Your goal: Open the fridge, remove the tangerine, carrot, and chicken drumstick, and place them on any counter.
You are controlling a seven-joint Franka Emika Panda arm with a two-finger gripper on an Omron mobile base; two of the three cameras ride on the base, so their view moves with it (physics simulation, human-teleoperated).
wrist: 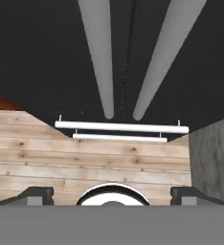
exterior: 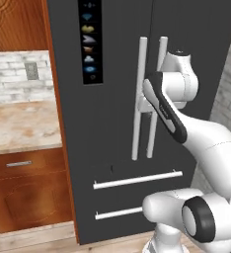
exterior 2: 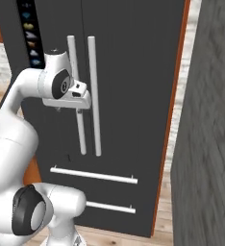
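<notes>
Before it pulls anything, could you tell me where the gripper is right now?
The gripper, open, is at the fridge's two upright door handles, about mid-height, above the drawers.

fridge [exterior: 112, 123] top cut off, doors shut, contents hidden

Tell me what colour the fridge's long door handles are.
Pale grey, against the dark charcoal fridge. The handles show best in the left base view.
</notes>
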